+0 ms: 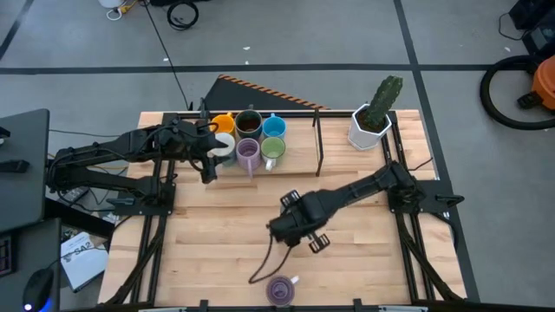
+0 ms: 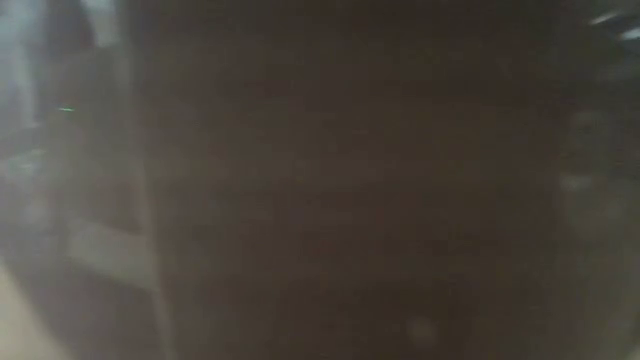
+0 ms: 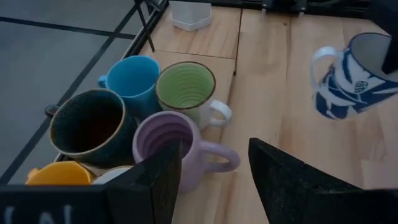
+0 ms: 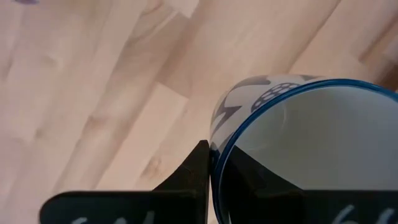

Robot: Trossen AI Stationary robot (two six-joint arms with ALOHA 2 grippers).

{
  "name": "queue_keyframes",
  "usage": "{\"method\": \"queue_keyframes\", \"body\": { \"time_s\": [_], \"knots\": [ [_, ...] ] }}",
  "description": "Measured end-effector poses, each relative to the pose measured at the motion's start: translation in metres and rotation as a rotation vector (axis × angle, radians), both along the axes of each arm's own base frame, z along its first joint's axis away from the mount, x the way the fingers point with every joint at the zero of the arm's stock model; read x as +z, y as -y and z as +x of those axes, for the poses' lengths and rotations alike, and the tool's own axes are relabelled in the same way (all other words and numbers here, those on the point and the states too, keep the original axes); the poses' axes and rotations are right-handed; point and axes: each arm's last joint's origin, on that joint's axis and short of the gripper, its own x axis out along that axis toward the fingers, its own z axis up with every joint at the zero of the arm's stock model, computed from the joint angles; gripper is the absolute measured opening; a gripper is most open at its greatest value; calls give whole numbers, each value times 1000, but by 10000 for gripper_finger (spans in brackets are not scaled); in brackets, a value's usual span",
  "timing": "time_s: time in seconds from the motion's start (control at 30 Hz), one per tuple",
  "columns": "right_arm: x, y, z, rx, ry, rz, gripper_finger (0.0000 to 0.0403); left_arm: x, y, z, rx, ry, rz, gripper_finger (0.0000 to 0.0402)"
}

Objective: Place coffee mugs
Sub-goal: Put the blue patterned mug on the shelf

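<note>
Several coffee mugs stand bunched at the table's far edge: orange [image 1: 223,124], dark brown [image 1: 249,124], blue [image 1: 274,127], white [image 1: 224,146], purple [image 1: 248,154] and green [image 1: 273,149]. My left gripper [image 3: 214,180] hovers open just left of and above the bunch, nothing between its fingers. My right gripper [image 1: 299,227] is over the table's middle, shut on a white mug with a blue pattern [image 3: 354,78]. Another purple mug [image 1: 280,290] stands at the near edge. The low view is dark and blurred. My right gripper pinches the patterned mug's wall at the blue rim [image 4: 214,158], one finger [image 4: 189,177] outside and the other inside the cup. The fingers come from above, pointing down. The mug hangs roughly upright, clear of the table, its handle [image 3: 317,65] sticking out sideways.
A white angular pot with a green cactus [image 1: 371,121] stands at the far right corner. A thin black rail [image 1: 317,143] juts from the far edge between the mugs and the pot. A dark cable [image 1: 258,264] trails below my right gripper. Bare wood [image 1: 217,234] lies at the near left.
</note>
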Motion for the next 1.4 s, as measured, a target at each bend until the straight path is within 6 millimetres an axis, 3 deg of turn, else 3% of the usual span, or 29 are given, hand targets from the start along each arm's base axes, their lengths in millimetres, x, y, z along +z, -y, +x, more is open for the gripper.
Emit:
{"method": "queue_keyframes", "body": {
  "time_s": [0.23,0.53,0.9,1.4],
  "knots": [
    [3,32,9,9,-3,32,33,2,0,1,2,18,5,192],
    [-21,45,10,4,-74,59,32,2,-1,1,-21,2,63,192],
    [-7,48,-13,24,82,13,32,2,-1,1,-21,2,66,192],
    [-23,104,-22,139,75,-84,32,3,-4,0,37,-13,139,192]
  ]
}}
